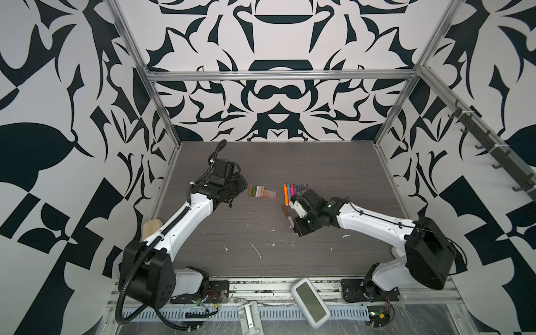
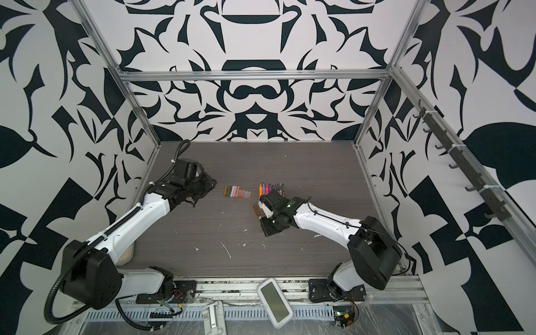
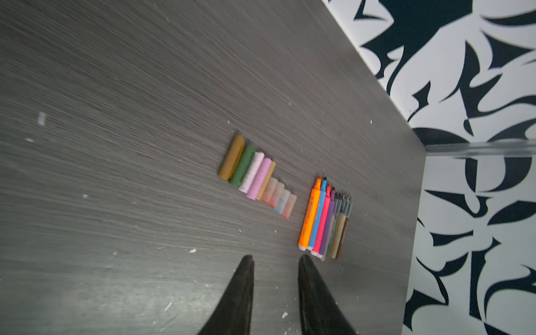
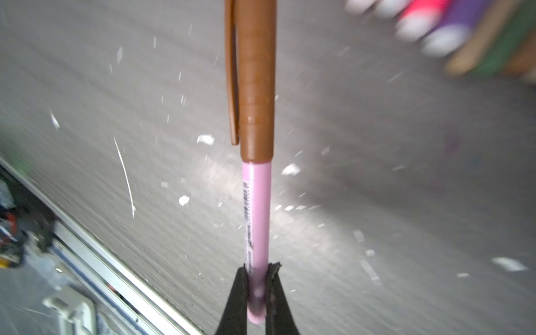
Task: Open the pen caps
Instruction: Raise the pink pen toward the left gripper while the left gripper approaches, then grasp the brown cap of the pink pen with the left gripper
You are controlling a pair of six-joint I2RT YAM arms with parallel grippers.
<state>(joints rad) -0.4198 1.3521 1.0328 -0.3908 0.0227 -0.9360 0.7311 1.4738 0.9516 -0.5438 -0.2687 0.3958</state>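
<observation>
Pen (image 4: 256,208) with brown cap (image 4: 256,87) clamped in right claw (image 4: 258,269), left claw (image 3: 275,261) narrowly parted, empty, loose caps (image 3: 258,177), bare pens (image 3: 324,217) nearby

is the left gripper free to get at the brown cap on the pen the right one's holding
Probably yes: the left gripper is open and empty, the brown cap sticks out clear of the right gripper, which pinches the pink pen at its other end.

Smooth plastic pen (image 4: 257,217), ribbed brown cap (image 4: 256,87); matt woodgrain table (image 4: 406,174)
</observation>
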